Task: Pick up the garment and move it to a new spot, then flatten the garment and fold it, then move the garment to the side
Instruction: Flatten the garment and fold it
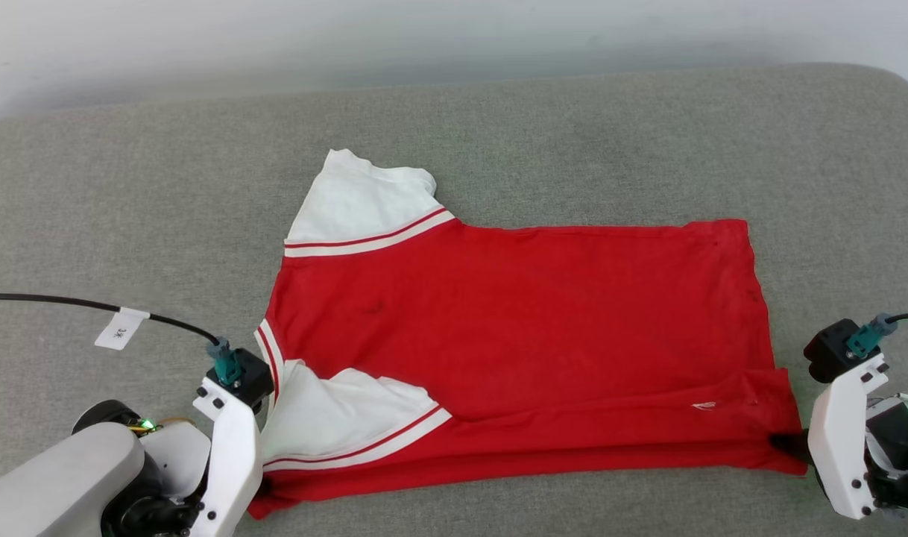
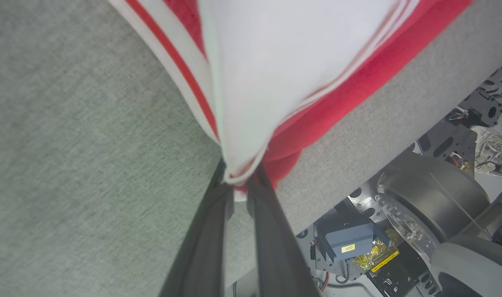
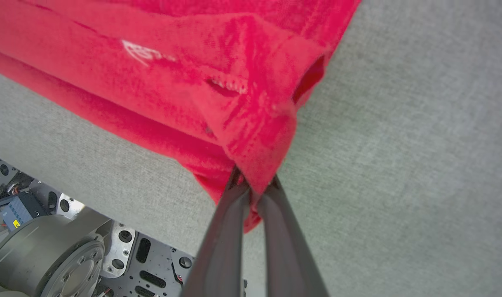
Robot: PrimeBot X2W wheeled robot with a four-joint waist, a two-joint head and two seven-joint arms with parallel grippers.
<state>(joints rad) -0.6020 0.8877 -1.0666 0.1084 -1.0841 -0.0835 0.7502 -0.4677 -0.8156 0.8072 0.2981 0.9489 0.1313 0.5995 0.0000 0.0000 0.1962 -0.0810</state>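
A grey cloth-covered desk [image 1: 126,186] is carrying the garment [image 1: 514,313], which is lying partly folded along the near edge, its white-sleeved end pointing left and its red hem pointing right. The left end effector [image 2: 240,181] is pinching the garment's near-left corner, white and red fabric bunching between its fingers, while the right end effector [image 3: 255,185] is clamping the garment's near-right hem corner.
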